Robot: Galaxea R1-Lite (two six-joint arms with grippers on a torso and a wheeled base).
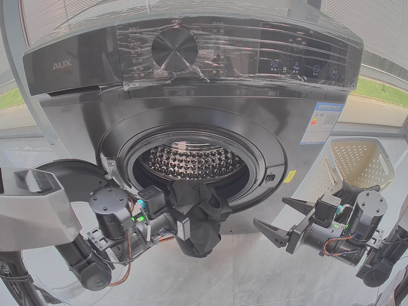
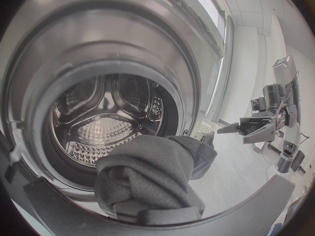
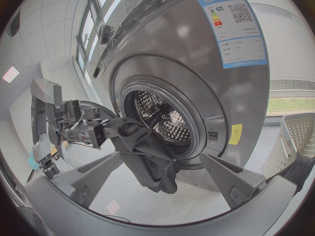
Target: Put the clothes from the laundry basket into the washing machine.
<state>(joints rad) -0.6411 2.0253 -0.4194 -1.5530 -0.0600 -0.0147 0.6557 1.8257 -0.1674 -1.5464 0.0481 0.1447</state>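
Observation:
A dark grey washing machine (image 1: pixel 191 107) stands ahead with its round door swung open to the left and its steel drum (image 1: pixel 193 162) showing. My left gripper (image 1: pixel 187 217) is shut on a black garment (image 1: pixel 199 217) that hangs just below the drum's lower rim; the wrist view has the garment (image 2: pixel 147 174) bunched in front of the drum (image 2: pixel 105 125). My right gripper (image 1: pixel 284 218) is open and holds nothing, low at the right beside the cream laundry basket (image 1: pixel 361 162). Another dark garment (image 1: pixel 350 194) lies over the basket's near rim.
The open door (image 1: pixel 74 179) sits behind my left arm. Pale tiled floor (image 1: pixel 246 273) stretches below the machine between both arms. Windows run behind the machine.

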